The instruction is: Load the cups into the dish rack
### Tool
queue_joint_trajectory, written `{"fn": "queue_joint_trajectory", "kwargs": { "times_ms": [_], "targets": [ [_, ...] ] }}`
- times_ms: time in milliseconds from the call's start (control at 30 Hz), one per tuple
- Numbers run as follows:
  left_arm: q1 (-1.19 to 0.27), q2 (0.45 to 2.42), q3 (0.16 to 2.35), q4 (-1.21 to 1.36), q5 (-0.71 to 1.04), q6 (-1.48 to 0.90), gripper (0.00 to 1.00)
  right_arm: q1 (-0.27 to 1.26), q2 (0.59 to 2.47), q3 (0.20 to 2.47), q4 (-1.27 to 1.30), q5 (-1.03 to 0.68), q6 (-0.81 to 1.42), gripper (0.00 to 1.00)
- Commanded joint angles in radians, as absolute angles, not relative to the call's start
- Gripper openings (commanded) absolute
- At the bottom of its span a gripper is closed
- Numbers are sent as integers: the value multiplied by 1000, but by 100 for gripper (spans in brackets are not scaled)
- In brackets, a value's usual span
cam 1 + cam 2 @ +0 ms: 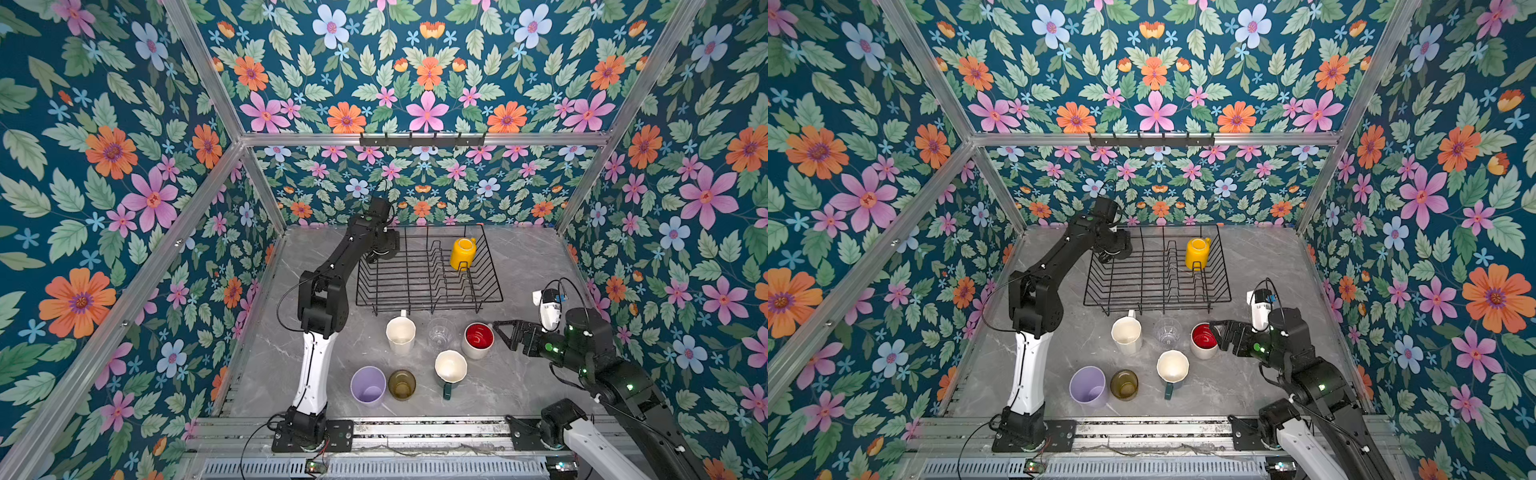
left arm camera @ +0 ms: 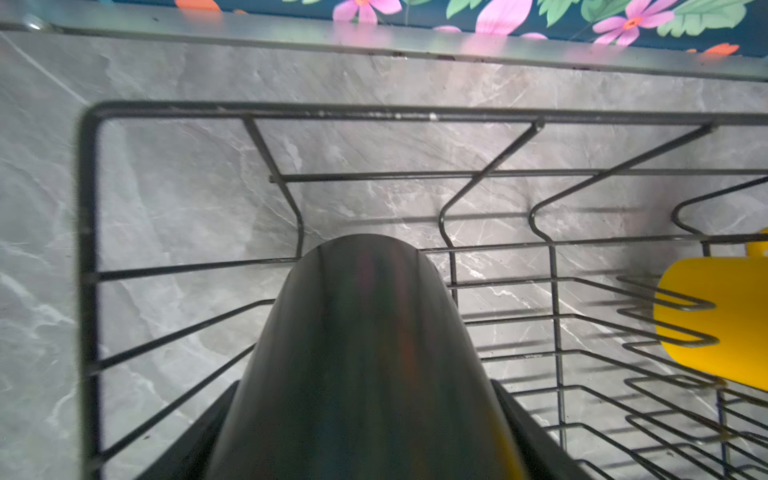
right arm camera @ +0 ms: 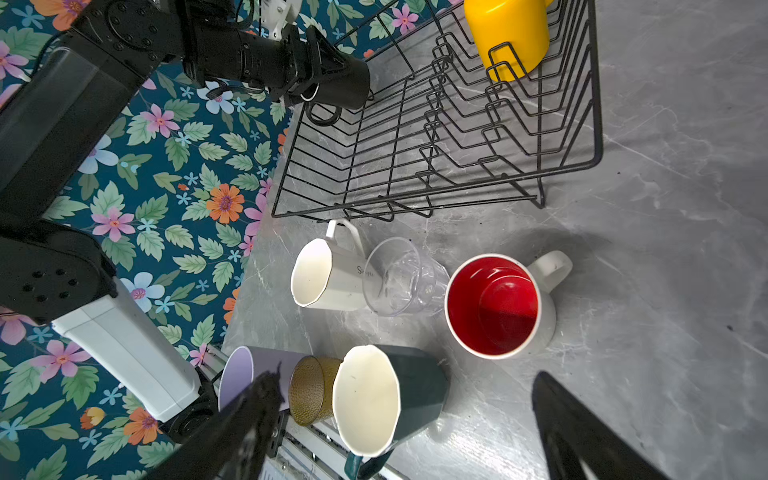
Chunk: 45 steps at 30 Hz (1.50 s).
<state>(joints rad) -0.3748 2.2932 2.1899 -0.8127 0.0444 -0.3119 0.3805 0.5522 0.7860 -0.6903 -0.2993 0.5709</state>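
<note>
The black wire dish rack point(image 1: 428, 300) stands at the back of the table. A yellow mug point(image 1: 462, 251) lies upside down among its prongs. My left gripper point(image 2: 365, 399) is shut on a black mug point(image 2: 361, 316), held over the rack's back left corner point(image 2: 89, 124). In front of the rack stand a tall white mug point(image 1: 400, 336), a clear glass point(image 1: 439, 334) and a red-inside mug point(image 1: 478, 340). Nearer the front are a lilac tumbler point(image 1: 368, 385), an olive glass point(image 1: 402, 384) and a green mug point(image 1: 450, 368). My right gripper point(image 1: 500, 332) is open, just right of the red-inside mug.
Floral walls close in the grey marble table point(image 1: 528, 270) on three sides. A metal rail point(image 1: 415, 428) with both arm bases runs along the front edge. A hook bar point(image 1: 422, 139) hangs high on the back frame.
</note>
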Motion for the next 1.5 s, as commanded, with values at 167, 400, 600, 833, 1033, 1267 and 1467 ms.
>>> {"fn": "queue_joint_trajectory", "kwargs": {
  "times_ms": [167, 400, 600, 833, 1033, 1267, 1467],
  "targets": [
    [-375, 2321, 2194, -775, 34, -328, 0, 381, 549, 782, -683, -306, 579, 94],
    [-375, 2341, 2192, -761, 26, -338, 11, 381, 546, 773, -681, -312, 585, 94],
    [-374, 2360, 2192, -761, 39, -339, 33, 382, 545, 772, -683, -311, 586, 94],
    [-376, 2361, 2186, -756, 30, -334, 55, 382, 546, 766, -675, -313, 592, 94],
    [-376, 2350, 2175, -736, 30, -333, 69, 381, 547, 765, -679, -311, 594, 94],
    [-377, 2342, 2171, -729, 35, -331, 75, 381, 565, 771, -707, -284, 601, 93],
    [-376, 2329, 2155, -716, 44, -329, 78, 381, 636, 793, -758, -255, 607, 88]
  ]
}}
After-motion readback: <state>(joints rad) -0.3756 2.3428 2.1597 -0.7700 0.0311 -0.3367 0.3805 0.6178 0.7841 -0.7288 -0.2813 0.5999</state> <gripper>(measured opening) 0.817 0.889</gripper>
